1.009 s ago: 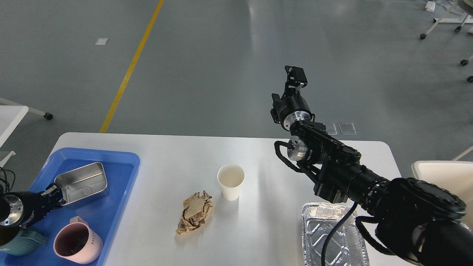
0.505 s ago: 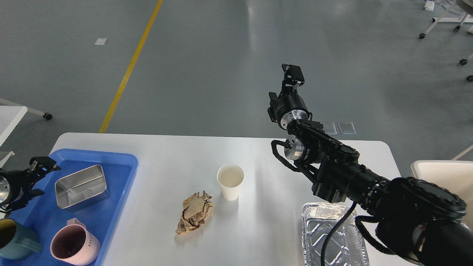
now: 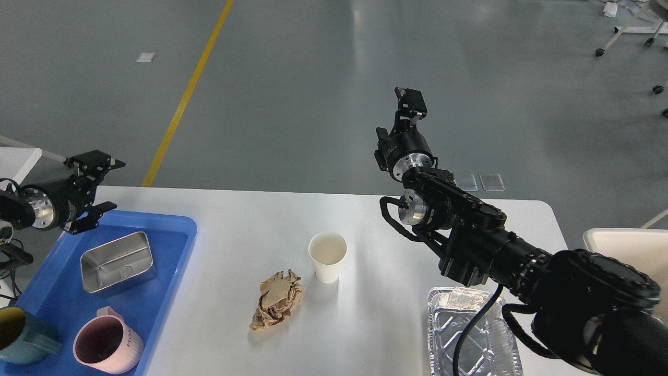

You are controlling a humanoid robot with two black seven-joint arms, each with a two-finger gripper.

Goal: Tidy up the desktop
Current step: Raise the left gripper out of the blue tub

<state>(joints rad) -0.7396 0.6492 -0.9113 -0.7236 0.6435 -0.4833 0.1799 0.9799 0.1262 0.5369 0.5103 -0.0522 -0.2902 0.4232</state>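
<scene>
White desktop fills the lower half of the head view, wide, rounded corners, far edge against grey floor. On it near centre: white paper cup upright, looks empty. Just near-left of the cup, crumpled brown paper, close to it but apart. Near right, foil tray at the near edge, partly hidden by the right arm and its cable. Left end of the desktop: blue tray holding a steel rectangular container at its far part, a pink mug at the near part, and a teal mug left of the pink one, cut by the frame edge. Left gripper hangs above the tray's far-left corner, fingers spread apart, holding nothing. Right gripper is raised beyond the desktop's far edge, seen end-on and dark; cannot tell whether fingers are apart or together. Cream-white bin at right edge, beside the desktop.
</scene>
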